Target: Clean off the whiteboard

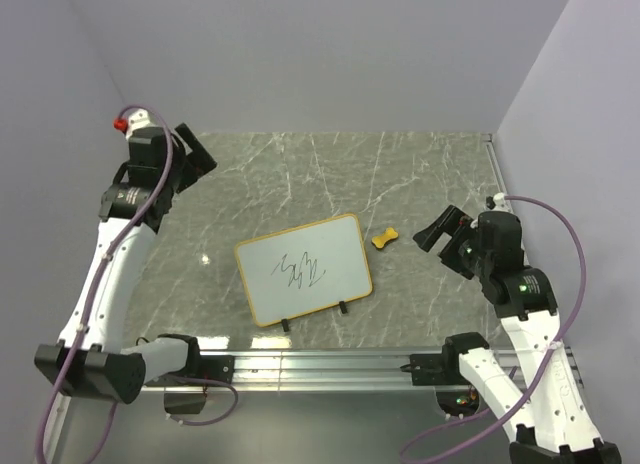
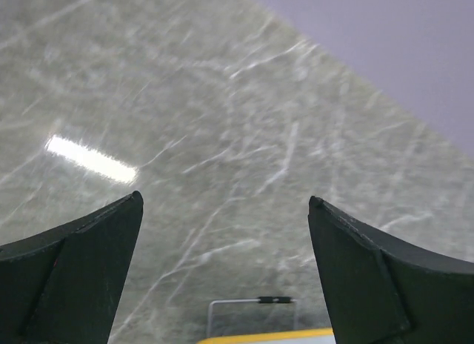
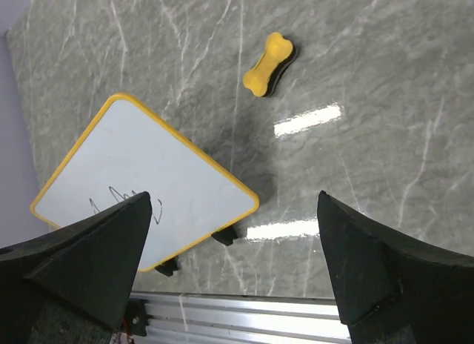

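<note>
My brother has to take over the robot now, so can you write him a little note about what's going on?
Left gripper: open, empty, over the far left of the grey marble table, away from the board.
Right gripper: open, empty, just right of the small yellow bone-shaped eraser.
The white rectangular whiteboard with a yellow frame sits mid-table. The eraser lies off its far right corner, not touching.
Done: nothing yet. The dark scribble is on the board.
Left: pick up the eraser, probably with the right gripper, and wipe the scribble off.
</note>
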You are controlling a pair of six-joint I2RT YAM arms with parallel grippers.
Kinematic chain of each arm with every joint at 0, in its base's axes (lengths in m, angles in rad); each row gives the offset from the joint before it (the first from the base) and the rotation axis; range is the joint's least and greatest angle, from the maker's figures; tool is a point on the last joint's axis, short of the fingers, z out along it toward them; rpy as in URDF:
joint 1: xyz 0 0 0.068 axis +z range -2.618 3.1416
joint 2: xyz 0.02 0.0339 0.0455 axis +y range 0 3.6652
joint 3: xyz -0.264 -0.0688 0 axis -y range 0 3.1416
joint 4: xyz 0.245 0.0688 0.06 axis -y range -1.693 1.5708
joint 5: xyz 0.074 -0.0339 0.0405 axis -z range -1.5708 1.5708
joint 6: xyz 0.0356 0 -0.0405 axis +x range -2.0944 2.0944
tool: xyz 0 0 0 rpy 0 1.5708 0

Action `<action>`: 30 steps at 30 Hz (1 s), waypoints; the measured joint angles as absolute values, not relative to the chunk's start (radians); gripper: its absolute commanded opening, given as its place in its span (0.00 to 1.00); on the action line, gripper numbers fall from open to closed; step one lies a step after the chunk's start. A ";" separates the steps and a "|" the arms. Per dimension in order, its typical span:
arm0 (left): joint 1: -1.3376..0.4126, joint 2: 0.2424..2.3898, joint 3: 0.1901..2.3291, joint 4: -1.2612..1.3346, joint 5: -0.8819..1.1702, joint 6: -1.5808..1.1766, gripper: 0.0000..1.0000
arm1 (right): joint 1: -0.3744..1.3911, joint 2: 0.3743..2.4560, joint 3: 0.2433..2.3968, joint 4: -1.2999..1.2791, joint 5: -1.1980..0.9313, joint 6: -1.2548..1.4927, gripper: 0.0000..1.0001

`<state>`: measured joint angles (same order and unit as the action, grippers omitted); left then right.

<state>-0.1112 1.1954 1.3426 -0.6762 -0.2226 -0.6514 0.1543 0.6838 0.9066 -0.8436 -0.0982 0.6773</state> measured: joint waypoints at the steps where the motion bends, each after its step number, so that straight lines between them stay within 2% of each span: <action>1: -0.121 1.184 1.369 -0.682 -0.226 -0.655 0.99 | 0.154 0.682 0.918 -0.859 -0.089 0.676 0.99; 5: -0.125 1.138 1.411 -0.685 -0.176 -0.681 0.99 | 0.154 0.646 0.953 -0.904 -0.034 0.678 1.00; 10: -0.128 1.128 1.361 -0.656 -0.037 -0.729 0.99 | 0.154 0.561 0.974 -0.945 0.007 0.672 1.00; 14: -0.166 1.153 1.379 -0.676 -0.060 -0.754 0.99 | 0.154 0.525 0.985 -0.968 0.005 0.653 1.00; 24: -0.371 1.245 1.721 -0.761 -0.151 -0.696 0.99 | 0.154 0.722 0.902 -0.924 -0.142 0.690 0.96; 30: -0.435 1.185 1.706 -0.785 -0.193 -0.627 1.00 | 0.155 0.928 0.893 -0.809 -0.220 0.741 0.96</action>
